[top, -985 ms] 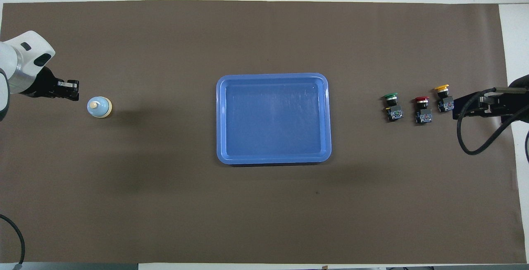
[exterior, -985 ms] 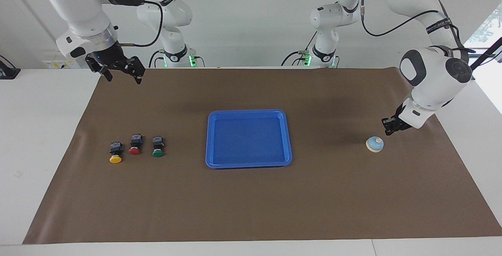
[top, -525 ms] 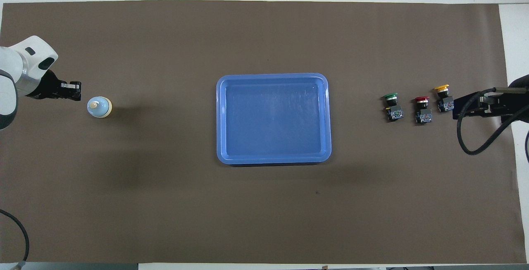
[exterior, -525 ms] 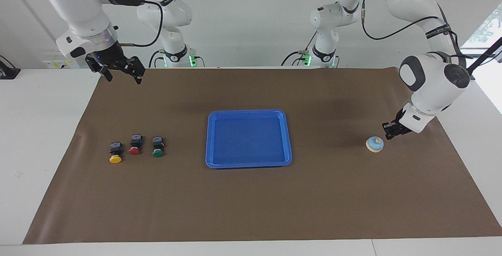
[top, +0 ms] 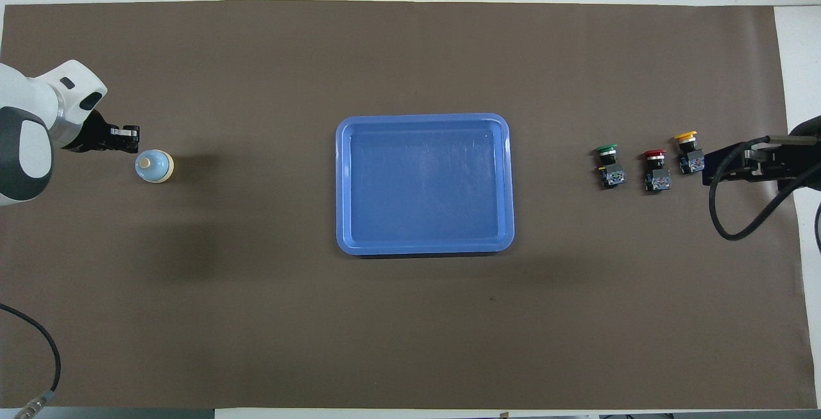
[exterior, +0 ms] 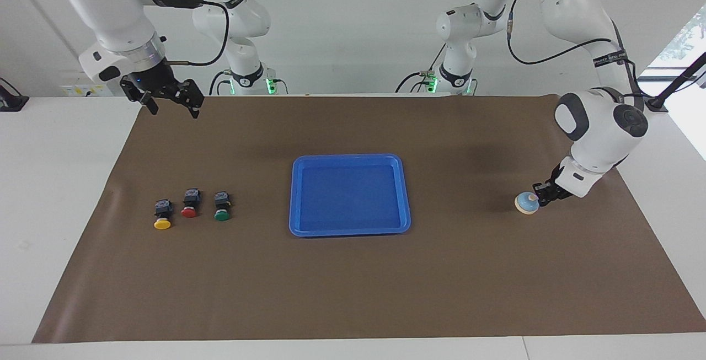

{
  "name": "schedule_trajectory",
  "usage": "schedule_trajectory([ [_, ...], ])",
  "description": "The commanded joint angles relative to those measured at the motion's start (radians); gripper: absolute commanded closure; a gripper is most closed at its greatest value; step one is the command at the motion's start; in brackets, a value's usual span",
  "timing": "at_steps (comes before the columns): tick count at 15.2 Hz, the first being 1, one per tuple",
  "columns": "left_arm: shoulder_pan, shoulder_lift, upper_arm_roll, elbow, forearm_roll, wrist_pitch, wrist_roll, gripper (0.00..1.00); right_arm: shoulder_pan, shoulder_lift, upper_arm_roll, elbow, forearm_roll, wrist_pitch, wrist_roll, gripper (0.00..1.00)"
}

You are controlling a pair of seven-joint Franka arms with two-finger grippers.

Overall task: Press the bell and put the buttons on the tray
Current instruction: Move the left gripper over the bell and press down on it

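The bell (exterior: 527, 203) (top: 154, 167), light blue with a cream knob and base, sits on the brown mat toward the left arm's end. My left gripper (exterior: 538, 193) (top: 131, 139) is shut and hovers low right beside the bell's knob; whether it touches I cannot tell. The blue tray (exterior: 349, 231) (top: 343, 181) lies in the middle, with nothing in it. The yellow button (exterior: 162, 214) (top: 687, 149), red button (exterior: 190, 204) (top: 655, 167) and green button (exterior: 222, 207) (top: 609, 163) stand in a row toward the right arm's end. My right gripper (exterior: 172, 103) waits open, raised over the mat by the yellow button.
A brown mat (exterior: 353, 283) covers most of the white table. The right arm's black cable (top: 737, 213) hangs over the mat next to the yellow button. Another cable (top: 38, 367) loops at the left arm's corner.
My left gripper has come down and moved sideways toward the bell, from a short way off to right beside its knob. The right arm, buttons and tray have not moved.
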Motion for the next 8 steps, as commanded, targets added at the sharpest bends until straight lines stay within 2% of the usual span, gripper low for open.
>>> schedule_trajectory([
  [1,0.010,-0.013,-0.004,-0.069,0.001,0.068,0.015,1.00,-0.008,-0.008,0.005,0.000,0.017,-0.013,0.014,0.00],
  [3,0.008,-0.022,-0.004,-0.112,0.001,0.107,0.014,1.00,-0.008,-0.008,0.005,0.000,0.017,-0.013,0.014,0.00],
  [8,0.000,-0.020,-0.005,-0.063,0.000,0.058,0.012,1.00,-0.008,-0.008,0.005,0.000,0.017,-0.013,0.014,0.00],
])
